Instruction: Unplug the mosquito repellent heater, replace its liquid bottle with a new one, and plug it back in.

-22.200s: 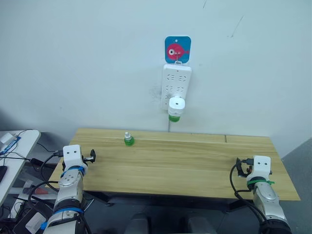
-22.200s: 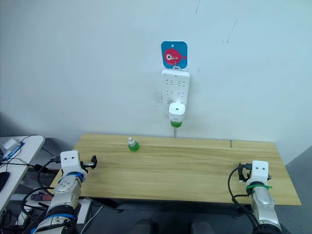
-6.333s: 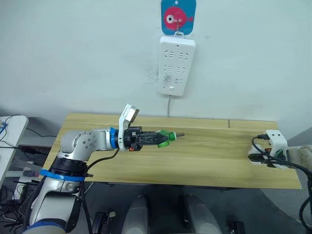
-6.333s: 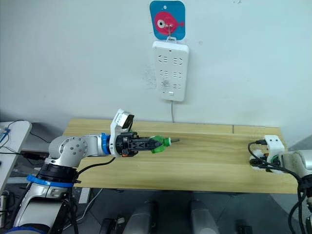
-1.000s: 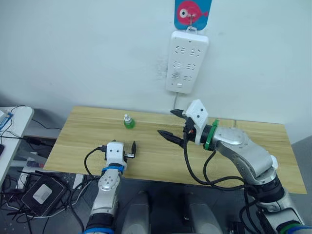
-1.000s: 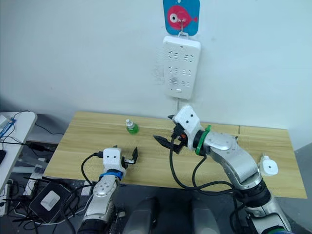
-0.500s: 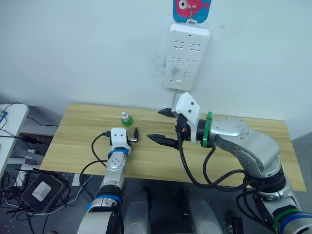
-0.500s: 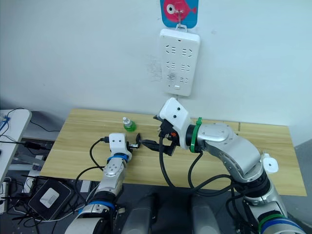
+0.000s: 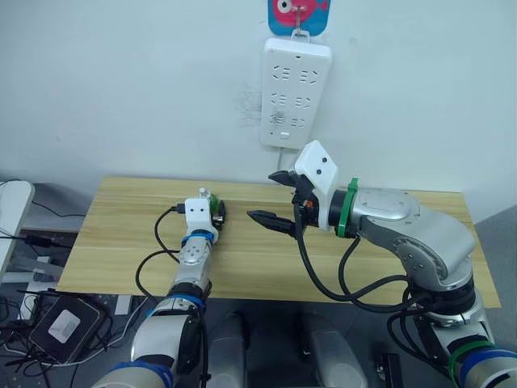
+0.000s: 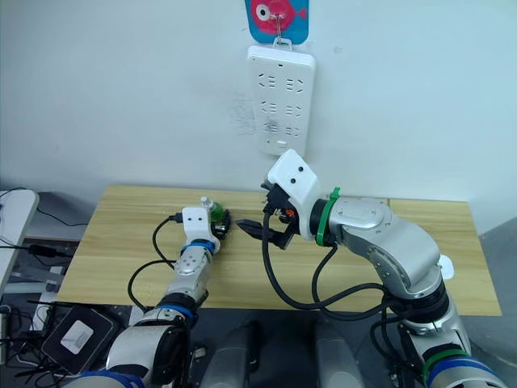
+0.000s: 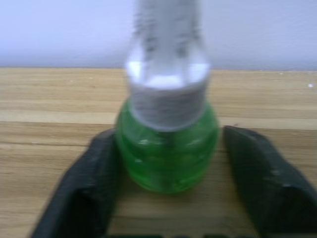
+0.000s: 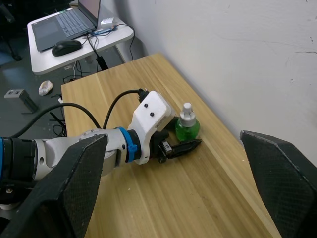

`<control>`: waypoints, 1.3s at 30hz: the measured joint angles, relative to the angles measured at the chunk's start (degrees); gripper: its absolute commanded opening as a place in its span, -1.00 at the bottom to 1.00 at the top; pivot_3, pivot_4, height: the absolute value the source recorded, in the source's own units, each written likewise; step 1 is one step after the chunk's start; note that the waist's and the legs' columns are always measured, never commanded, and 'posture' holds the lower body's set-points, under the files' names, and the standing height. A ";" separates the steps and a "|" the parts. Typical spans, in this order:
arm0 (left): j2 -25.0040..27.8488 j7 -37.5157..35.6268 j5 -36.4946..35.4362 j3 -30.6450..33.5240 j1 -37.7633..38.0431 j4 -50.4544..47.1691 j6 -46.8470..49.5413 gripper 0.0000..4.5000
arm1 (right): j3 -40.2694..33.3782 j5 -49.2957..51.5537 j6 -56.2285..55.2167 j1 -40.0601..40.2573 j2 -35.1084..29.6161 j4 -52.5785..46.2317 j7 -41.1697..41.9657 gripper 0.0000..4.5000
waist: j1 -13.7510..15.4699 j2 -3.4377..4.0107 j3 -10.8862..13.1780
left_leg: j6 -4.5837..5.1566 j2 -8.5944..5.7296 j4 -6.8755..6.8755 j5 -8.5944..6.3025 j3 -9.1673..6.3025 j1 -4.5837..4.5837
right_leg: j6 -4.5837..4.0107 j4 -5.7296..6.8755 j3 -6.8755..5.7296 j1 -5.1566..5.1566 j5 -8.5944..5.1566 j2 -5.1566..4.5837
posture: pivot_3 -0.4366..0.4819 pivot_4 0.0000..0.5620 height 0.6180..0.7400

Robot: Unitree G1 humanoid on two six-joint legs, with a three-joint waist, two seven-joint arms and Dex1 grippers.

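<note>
A small green liquid bottle (image 11: 167, 148) with a white cap stands upright on the wooden table (image 9: 121, 242), towards the back left. My left gripper (image 12: 181, 144) is open, one finger (image 11: 89, 193) on each side of the bottle's green body. My right gripper (image 9: 273, 198) hovers wide open and empty above the table's middle, just right of the bottle (image 10: 212, 208). The mosquito repellent heater (image 10: 443, 266) lies near the table's right edge, mostly hidden behind my right arm.
A white power strip (image 9: 295, 93) hangs on the wall from a blue fish hook (image 9: 297, 14), its cord dropping behind the table. A side table with a laptop (image 12: 74, 22) and a mouse stands off to the left. Cables lie on the floor at the left.
My left gripper has slid forward across the table until its fingers straddle the green bottle. The right gripper has moved up and across, open, to above the middle of the table.
</note>
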 measured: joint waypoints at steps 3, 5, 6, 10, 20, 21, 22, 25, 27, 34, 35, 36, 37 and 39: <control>0.91 -1.05 0.82 -0.72 0.13 0.16 -0.31 -0.02 | 0.00 0.00 -0.32 0.29 0.02 0.00 -0.04 1.00 | -0.04 0.00 0.00 | -0.02 0.01 -0.01 0.01 -0.02 0.00 | 0.07 0.00 -0.02 0.00 -0.04 0.01 | -0.11 0.28 1.00; 2.04 -2.20 1.78 -1.81 0.14 0.20 -0.47 -0.02 | 0.01 -0.01 -0.95 1.02 -0.14 0.00 0.09 1.00 | 0.01 0.00 0.00 | -0.02 0.00 -0.03 0.01 -0.02 0.00 | 0.05 -0.01 -0.02 -0.01 -0.03 0.01 | -0.09 0.27 1.00; 2.88 -3.62 2.29 -2.68 0.14 0.08 -0.48 -0.02 | 0.01 0.00 -1.75 1.99 -0.57 0.00 0.30 1.00 | 0.07 -0.01 0.00 | -0.03 -0.01 -0.04 0.01 -0.04 -0.03 | 0.05 -0.02 -0.04 -0.02 -0.03 0.01 | -0.06 0.25 1.00; 6.76 -16.30 3.14 -7.06 0.87 -4.65 -0.15 -0.02 | -0.08 -1.18 -7.11 7.37 -4.98 0.85 2.96 1.00 | 0.50 -0.01 0.00 | -0.12 -0.08 -0.12 0.05 0.04 -0.09 | -0.07 -0.06 -0.03 -0.09 0.04 0.00 | -0.01 0.20 1.00; 18.19 -67.07 -12.51 -19.40 2.00 -43.90 27.69 -0.02 | -4.50 0.14 -16.43 10.09 -9.27 6.69 11.43 1.00 | 1.33 -0.01 -0.01 | -0.78 0.19 -0.86 0.46 -0.07 -0.03 | -0.26 -0.01 -0.23 -0.34 0.01 0.34 | -0.01 -0.01 1.00; 18.30 -69.53 -13.36 -19.84 0.65 -44.92 29.92 -0.02 | -4.63 0.91 -16.49 10.50 -9.05 6.61 11.72 1.00 | 1.32 -0.01 -0.01 | -0.77 0.19 -0.85 0.46 -0.06 -0.03 | -0.25 0.00 -0.24 -0.34 0.01 0.42 | -0.02 -0.02 1.00; 18.28 -71.50 -13.99 -20.53 -0.80 -45.38 31.75 -0.02 | -4.64 1.66 -16.50 10.91 -8.64 6.59 12.05 1.00 | 1.29 -0.02 -0.01 | -0.77 0.17 -0.83 0.46 -0.03 -0.05 | -0.25 0.00 -0.23 -0.34 0.01 0.46 | -0.03 -0.04 1.00; 17.61 -74.98 -14.07 -21.38 -3.86 -44.64 32.61 -0.02 | -4.78 2.74 -16.49 11.25 -7.17 6.49 11.87 1.00 | 1.13 -0.03 -0.02 | -0.77 0.11 -0.79 0.46 0.07 -0.06 | -0.24 -0.01 -0.11 -0.35 0.00 0.43 | -0.07 -0.07 1.00; 16.45 -76.50 -13.64 -21.95 -5.81 -43.34 32.23 -0.02 | -4.79 2.84 -16.58 11.23 -6.66 6.45 11.33 1.00 | 1.23 -0.04 -0.03 | -0.77 0.06 -0.77 0.46 0.08 -0.08 | -0.24 -0.02 -0.12 -0.36 0.01 0.39 | -0.09 -0.07 1.00; 14.54 -78.89 -12.51 -22.83 -7.74 -40.23 30.14 -0.02 | -4.79 2.53 -18.72 11.21 -6.26 6.62 10.85 0.92 | 1.15 -0.05 -0.03 | -0.79 0.10 -0.78 0.47 0.08 -0.09 | -0.27 0.02 -0.14 -0.40 0.02 0.39 | -0.13 -0.08 1.00; 14.51 -79.10 -12.46 -22.83 -7.82 -40.10 30.04 -0.02 | -4.79 2.43 -18.98 11.21 -6.26 6.73 10.86 0.83 | 1.14 -0.05 -0.03 | -0.79 0.10 -0.78 0.48 0.07 -0.09 | -0.27 0.02 -0.13 -0.41 0.02 0.38 | -0.13 -0.08 1.00; 14.51 -79.49 -12.40 -22.83 -7.92 -39.91 29.94 -0.02 | -4.79 2.31 -19.13 11.21 -6.28 6.83 10.95 0.74 | 1.13 -0.05 -0.03 | -0.79 0.10 -0.77 0.48 0.07 -0.09 | -0.27 0.03 -0.13 -0.41 0.02 0.38 | -0.13 -0.08 1.00; 14.49 -79.72 -12.36 -22.83 -7.97 -39.80 29.92 -0.02 | -4.77 2.20 -19.20 11.21 -6.37 6.88 11.11 0.61 | 1.13 -0.05 -0.03 | -0.80 0.09 -0.77 0.48 0.07 -0.09 | -0.27 0.03 -0.13 -0.41 0.02 0.38 | -0.13 -0.07 1.00; 13.91 -79.68 -12.36 -22.77 -8.34 -39.08 30.13 -0.02 | -4.54 1.86 -19.97 11.24 -7.17 7.28 11.96 0.29 | 1.15 -0.05 -0.03 | -0.79 0.08 -0.75 0.48 0.07 -0.10 | -0.27 0.03 -0.13 -0.40 0.02 0.37 | -0.11 -0.06 1.00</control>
